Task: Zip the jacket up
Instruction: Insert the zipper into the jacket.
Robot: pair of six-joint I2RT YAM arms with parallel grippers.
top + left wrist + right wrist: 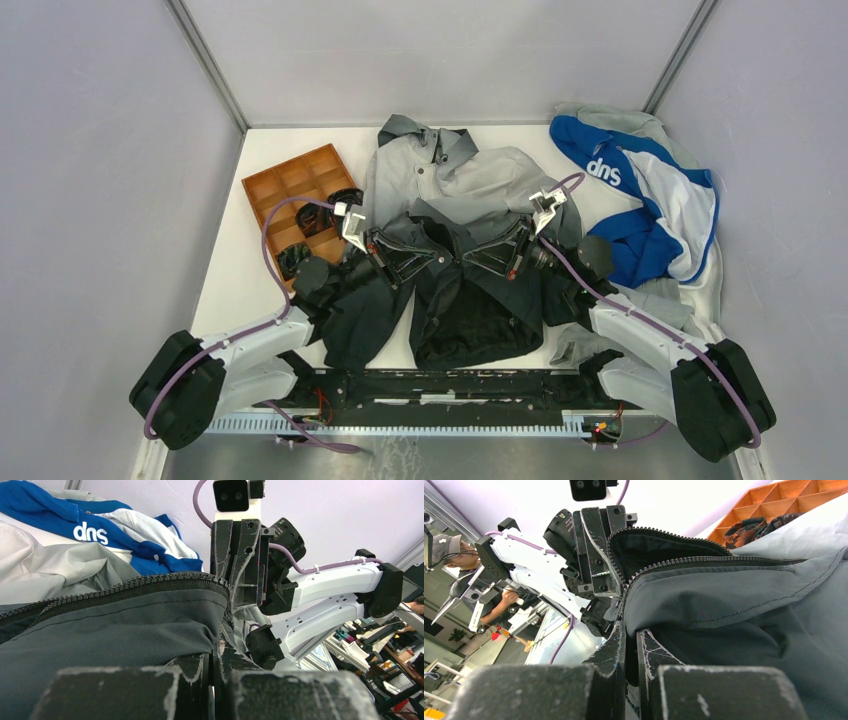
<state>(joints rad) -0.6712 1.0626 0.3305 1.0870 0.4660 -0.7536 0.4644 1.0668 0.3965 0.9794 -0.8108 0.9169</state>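
Note:
The jacket (470, 190) lies open in the middle of the table, light grey at the hood and dark at the hem (470, 330). My left gripper (420, 258) is shut on the dark front edge of one panel, which also shows in the left wrist view (220, 645). My right gripper (480, 258) is shut on the facing edge, which also shows in the right wrist view (630, 635). The two grippers face each other, close together, and hold the fabric raised. The zipper teeth (140, 582) run along the held edge; both toothed rows (684, 562) lie apart. No slider shows.
An orange compartment tray (295, 185) with dark items stands at the back left, beside the jacket. A blue-and-white garment with white lettering (640, 190) lies at the back right on light grey cloth (690, 300). The walls close in on both sides.

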